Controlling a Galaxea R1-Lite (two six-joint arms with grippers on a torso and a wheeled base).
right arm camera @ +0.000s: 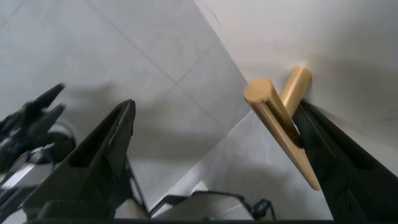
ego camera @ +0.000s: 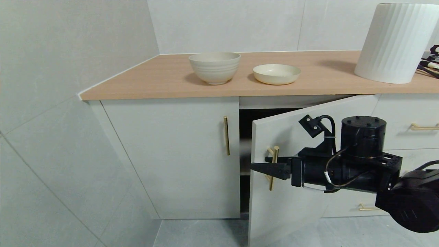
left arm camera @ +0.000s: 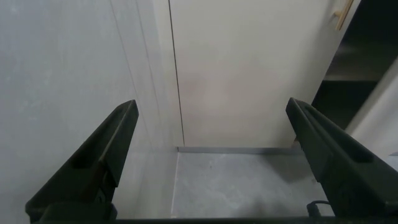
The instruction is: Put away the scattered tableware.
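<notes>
Tableware is sitting on the wooden countertop (ego camera: 154,79): a deep bowl (ego camera: 214,67) and, just beside it toward the robot's right, a shallow dish (ego camera: 276,73); the two are not touching. A white ribbed container (ego camera: 398,41) is standing well apart at the right end.

Below, the right-hand cabinet door (ego camera: 281,206) is standing partly open; the left-hand door (ego camera: 171,157) is lying flush.

The right gripper (ego camera: 265,164) is hanging level at the open door's brass handle (ego camera: 275,152), fingers spread wide. The bar (right arm camera: 280,118) is lying between them, against one finger (right arm camera: 336,168) and not pinched.

The left gripper (left arm camera: 211,106) is hanging low with its fingers spread, holding nothing and facing the left-hand door and grey floor (left arm camera: 236,186).
</notes>
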